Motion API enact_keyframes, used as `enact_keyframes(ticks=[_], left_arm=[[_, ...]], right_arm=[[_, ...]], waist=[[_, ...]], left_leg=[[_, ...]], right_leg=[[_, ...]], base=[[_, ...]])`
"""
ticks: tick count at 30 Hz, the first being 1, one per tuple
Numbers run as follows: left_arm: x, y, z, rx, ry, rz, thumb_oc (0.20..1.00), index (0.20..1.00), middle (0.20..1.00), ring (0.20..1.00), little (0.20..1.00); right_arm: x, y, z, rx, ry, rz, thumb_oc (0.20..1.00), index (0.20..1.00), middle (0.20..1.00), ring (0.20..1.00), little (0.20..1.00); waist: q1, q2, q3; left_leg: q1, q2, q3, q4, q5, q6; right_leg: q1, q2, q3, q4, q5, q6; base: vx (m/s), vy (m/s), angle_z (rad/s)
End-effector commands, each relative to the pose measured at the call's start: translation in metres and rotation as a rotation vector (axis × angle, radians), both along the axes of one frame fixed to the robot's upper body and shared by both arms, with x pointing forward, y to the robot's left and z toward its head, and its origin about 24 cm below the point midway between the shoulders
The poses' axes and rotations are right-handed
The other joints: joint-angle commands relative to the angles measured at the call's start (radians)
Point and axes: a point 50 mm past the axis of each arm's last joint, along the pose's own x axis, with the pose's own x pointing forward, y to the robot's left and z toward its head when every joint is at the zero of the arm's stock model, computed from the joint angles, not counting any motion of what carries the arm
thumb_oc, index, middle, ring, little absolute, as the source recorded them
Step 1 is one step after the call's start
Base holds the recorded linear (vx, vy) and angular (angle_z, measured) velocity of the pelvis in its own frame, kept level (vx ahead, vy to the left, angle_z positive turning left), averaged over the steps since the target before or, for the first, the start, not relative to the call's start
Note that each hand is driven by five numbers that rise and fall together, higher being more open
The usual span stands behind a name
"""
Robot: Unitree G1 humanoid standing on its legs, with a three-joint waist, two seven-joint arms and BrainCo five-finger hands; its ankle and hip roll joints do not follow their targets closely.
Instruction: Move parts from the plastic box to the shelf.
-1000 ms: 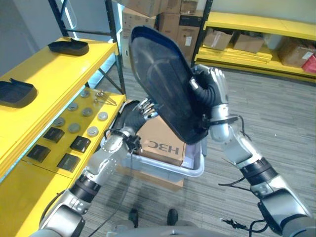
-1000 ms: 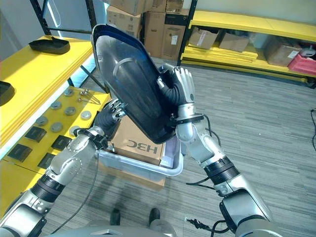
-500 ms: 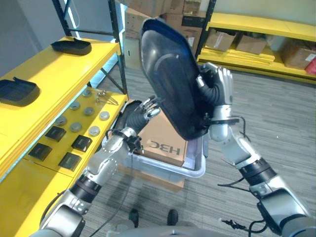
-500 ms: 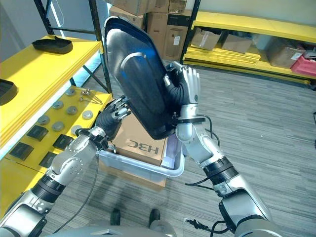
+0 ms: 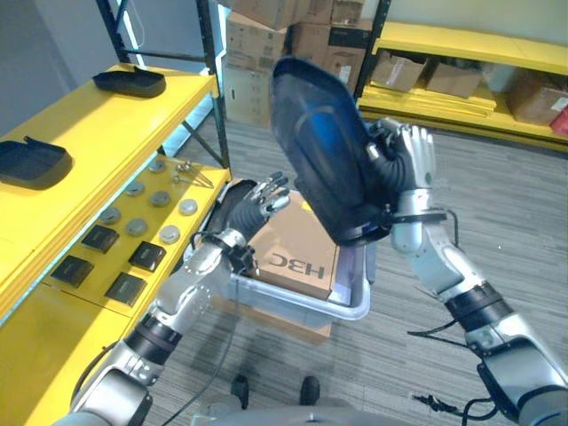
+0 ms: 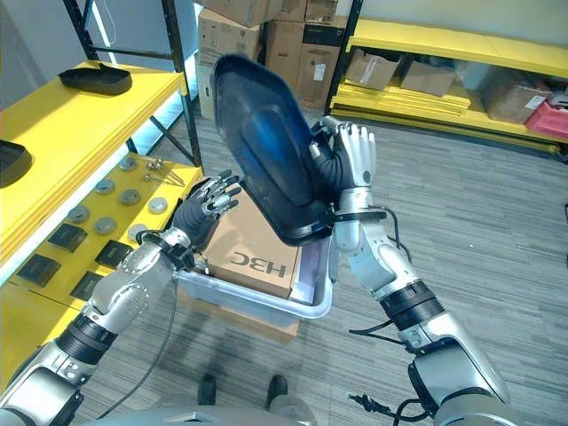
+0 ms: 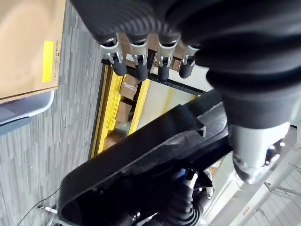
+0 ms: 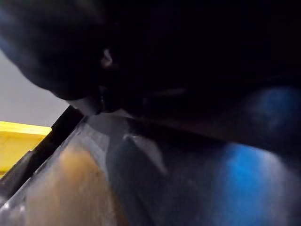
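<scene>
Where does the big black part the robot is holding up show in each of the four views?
Left eye: black part upper centre, above the cardboard box.
Right eye: upper centre, above that box.
Left wrist: lower half, beyond the fingers.
Right wrist: across the lower half, very close.
Shared landmark: cardboard box.

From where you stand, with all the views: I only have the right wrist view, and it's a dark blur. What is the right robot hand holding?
Observer: A large black curved panel, gripped at its right edge by the right robot hand and held up above the plastic box.
Operator: Is the left robot hand on it too?
Observer: No. The left robot hand is open, fingers spread, apart from the panel, over the cardboard box that sits in the plastic box.
Operator: Anything on the shelf?
Observer: Two black parts lie on the yellow shelf's top level.
</scene>
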Motion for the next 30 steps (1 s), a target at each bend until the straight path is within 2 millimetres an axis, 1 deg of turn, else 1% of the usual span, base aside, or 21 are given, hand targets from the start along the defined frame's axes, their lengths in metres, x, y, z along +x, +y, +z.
enact_keyframes(ticks=[1, 6, 9, 12, 15, 16, 17, 18, 19, 21, 23, 25, 28, 29, 30], left_arm=[[0.005, -0.012, 0.022, 0.0, -0.112, -0.025, 1.0, 1.0, 1.0, 1.0, 1.0], [0.007, -0.013, 0.022, -0.008, -0.098, -0.007, 1.0, 1.0, 1.0, 1.0, 1.0], [0.008, -0.016, 0.021, -0.049, -0.063, -0.011, 1.0, 1.0, 1.0, 1.0, 1.0], [0.008, -0.013, 0.018, -0.074, -0.027, 0.006, 1.0, 1.0, 1.0, 1.0, 1.0], [0.009, -0.01, 0.017, -0.053, -0.028, 0.007, 1.0, 1.0, 1.0, 1.0, 1.0], [0.008, -0.009, 0.015, -0.031, -0.028, -0.003, 1.0, 1.0, 1.0, 1.0, 1.0], [0.008, -0.009, 0.015, -0.03, -0.028, -0.003, 1.0, 1.0, 1.0, 1.0, 1.0], [0.008, -0.009, 0.014, -0.019, -0.018, -0.006, 1.0, 1.0, 1.0, 1.0, 1.0], [0.007, -0.009, 0.014, -0.019, -0.018, -0.006, 1.0, 1.0, 1.0, 1.0, 1.0], [0.005, -0.012, 0.012, -0.074, 0.027, -0.064, 1.0, 1.0, 1.0, 1.0, 1.0], [0.003, -0.014, 0.01, -0.106, 0.068, -0.09, 1.0, 1.0, 1.0, 1.0, 1.0], [0.001, -0.016, 0.005, -0.127, 0.118, -0.098, 1.0, 1.0, 1.0, 1.0, 1.0], [0.002, -0.014, 0.0, -0.117, 0.129, -0.084, 1.0, 1.0, 1.0, 1.0, 1.0], [0.002, -0.013, -0.002, -0.128, 0.126, -0.09, 0.583, 0.583, 0.583, 0.583, 0.583], [0.002, -0.013, -0.002, -0.129, 0.113, -0.086, 0.313, 0.313, 0.313, 0.313, 0.313]], right_arm=[[0.002, 0.013, 0.031, 0.025, -0.126, 0.085, 0.2, 0.2, 0.2, 0.2, 0.2], [0.003, 0.022, 0.027, 0.048, -0.103, 0.122, 0.2, 0.2, 0.2, 0.2, 0.2], [0.001, 0.03, 0.026, 0.074, -0.105, 0.161, 0.2, 0.2, 0.2, 0.2, 0.2], [-0.004, 0.041, 0.027, 0.041, -0.123, 0.221, 0.2, 0.2, 0.2, 0.2, 0.2], [-0.008, 0.046, 0.029, 0.008, -0.125, 0.267, 0.2, 0.2, 0.2, 0.2, 0.2], [-0.012, 0.051, 0.028, -0.015, -0.122, 0.314, 0.2, 0.2, 0.2, 0.2, 0.2], [-0.012, 0.051, 0.028, -0.015, -0.121, 0.316, 0.2, 0.2, 0.2, 0.2, 0.2], [-0.015, 0.055, 0.027, -0.029, -0.118, 0.375, 0.2, 0.2, 0.2, 0.2, 0.2], [-0.015, 0.055, 0.027, -0.029, -0.118, 0.375, 0.2, 0.2, 0.2, 0.2, 0.2], [-0.022, 0.061, 0.027, -0.027, -0.122, 0.46, 0.2, 0.2, 0.2, 0.2, 0.2], [-0.026, 0.064, 0.026, -0.045, -0.126, 0.492, 0.2, 0.2, 0.2, 0.2, 0.2], [-0.032, 0.071, 0.028, -0.044, -0.118, 0.572, 0.2, 0.2, 0.2, 0.2, 0.2], [-0.037, 0.076, 0.028, -0.05, -0.11, 0.623, 0.2, 0.2, 0.2, 0.2, 0.2], [-0.04, 0.08, 0.029, -0.043, -0.096, 0.663, 0.2, 0.2, 0.2, 0.2, 0.2], [-0.042, 0.081, 0.028, -0.032, -0.087, 0.685, 0.2, 0.2, 0.2, 0.2, 0.2]], waist=[[0.018, -0.032, -0.038], [0.019, -0.03, -0.035], [0.02, -0.029, -0.033], [0.024, -0.027, -0.029], [0.027, -0.028, -0.03], [0.03, -0.029, -0.032], [0.03, -0.029, -0.032], [0.033, -0.03, -0.033], [0.033, -0.03, -0.034], [0.035, -0.031, -0.034], [0.036, -0.032, -0.034], [0.035, -0.031, -0.033], [0.035, -0.031, -0.034], [0.035, -0.031, -0.033], [0.035, -0.031, -0.034]], left_leg=[[0.052, -0.019, 0.014, -0.002, -0.148, 0.019], [0.053, -0.018, 0.015, -0.002, -0.147, 0.02], [0.052, -0.019, 0.012, -0.002, -0.147, 0.02], [0.053, -0.019, 0.01, -0.002, -0.146, 0.02], [0.052, -0.019, 0.008, -0.002, -0.145, 0.02], [0.051, -0.02, 0.007, -0.002, -0.145, 0.02], [0.05, -0.02, 0.006, -0.002, -0.145, 0.02], [0.049, -0.021, 0.003, -0.002, -0.144, 0.02], [0.049, -0.021, 0.003, -0.002, -0.144, 0.02], [0.047, -0.021, 0.001, -0.002, -0.142, 0.02], [0.046, -0.021, 0.001, -0.002, -0.142, 0.02], [0.047, -0.022, 0.001, -0.002, -0.143, 0.021], [0.047, -0.024, 0.003, -0.002, -0.144, 0.022], [0.046, -0.024, 0.002, -0.002, -0.143, 0.023], [0.046, -0.024, 0.002, -0.002, -0.143, 0.023]], right_leg=[[0.08, -0.029, 0.017, 0.004, -0.128, 0.053], [0.08, -0.03, 0.015, 0.005, -0.128, 0.053], [0.08, -0.031, 0.015, 0.006, -0.128, 0.054], [0.081, -0.032, 0.012, 0.007, -0.129, 0.054], [0.081, -0.032, 0.011, 0.006, -0.129, 0.054], [0.082, -0.033, 0.007, 0.005, -0.13, 0.055], [0.081, -0.033, 0.007, 0.005, -0.129, 0.055], [0.081, -0.033, 0.005, 0.006, -0.129, 0.055], [0.081, -0.033, 0.005, 0.006, -0.129, 0.055], [0.079, -0.035, 0.001, 0.007, -0.129, 0.057], [0.079, -0.036, -0.001, 0.008, -0.128, 0.058], [0.078, -0.037, 0.001, 0.008, -0.127, 0.059], [0.077, -0.039, 0.0, 0.01, -0.127, 0.061], [0.074, -0.039, 0.0, 0.012, -0.127, 0.062], [0.074, -0.04, 0.0, 0.012, -0.127, 0.063]], base=[[0.0, 0.0, 0.0], [0.0, 0.0, 0.0], [0.0, 0.0, 0.0], [0.0, 0.011, 0.03], [0.01, 0.017, 0.04], [0.0, 0.0, 0.0], [0.0, 0.0, 0.0], [0.01, 0.007, 0.04], [0.01, 0.008, 0.04], [0.0, 0.0, 0.02], [0.0, 0.001, 0.02], [0.0, 0.003, 0.02], [0.0, 0.0, 0.0], [0.0, 0.0, 0.0], [0.0, 0.0, 0.0]])
